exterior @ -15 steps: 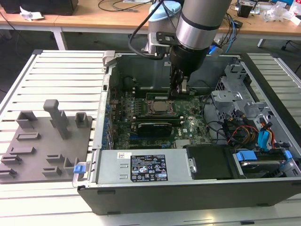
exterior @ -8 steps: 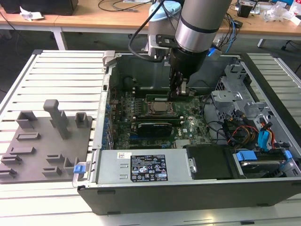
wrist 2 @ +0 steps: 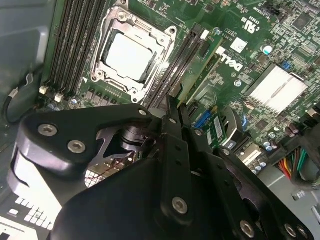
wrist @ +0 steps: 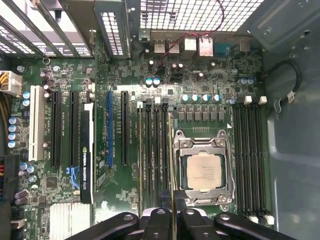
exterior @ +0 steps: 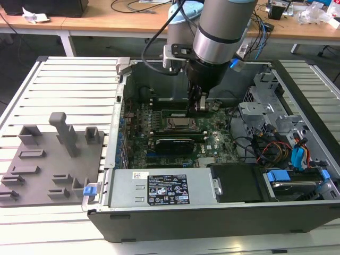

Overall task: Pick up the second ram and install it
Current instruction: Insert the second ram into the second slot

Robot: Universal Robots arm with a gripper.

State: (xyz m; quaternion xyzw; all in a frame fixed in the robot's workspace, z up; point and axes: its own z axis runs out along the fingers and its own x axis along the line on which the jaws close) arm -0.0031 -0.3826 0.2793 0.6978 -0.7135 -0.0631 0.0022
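In the exterior view the arm (exterior: 218, 32) comes down steeply from above into an open computer case (exterior: 212, 218) that lies on its side. The gripper (exterior: 197, 106) hangs low over the motherboard (exterior: 212, 139), just beside the CPU socket (exterior: 179, 124) on the exterior view's right. The case rests on a slatted light-grey table (exterior: 64, 85). A grey holder with upright pegs and pockets (exterior: 50, 159) sits on the slats at the exterior view's left, well apart from the gripper. Wooden desks with cables (exterior: 122, 16) run along the far side of the room. Inside the case, a silver-grey power supply cover with a white label (exterior: 159, 188) lies along the near wall, and drive bays with coloured wires (exterior: 287, 149) fill the end at the exterior view's right.

In the second wrist view the black fingers (wrist 2: 172, 150) are drawn close together on the edge of a thin green stick, the second ram (wrist 2: 200, 67). It stands on its edge over the black slots with white end clips (wrist 2: 172, 75), right beside the socket. Its long axis runs along the slots, away from the fingers.

In the first wrist view the second ram (wrist: 171, 160) appears edge-on as a narrow line between the slots and the socket frame (wrist: 204, 170), lengthways with the slots. The gripper (wrist: 172, 222) is clamped on its near end. Whether it is seated in a slot cannot be told
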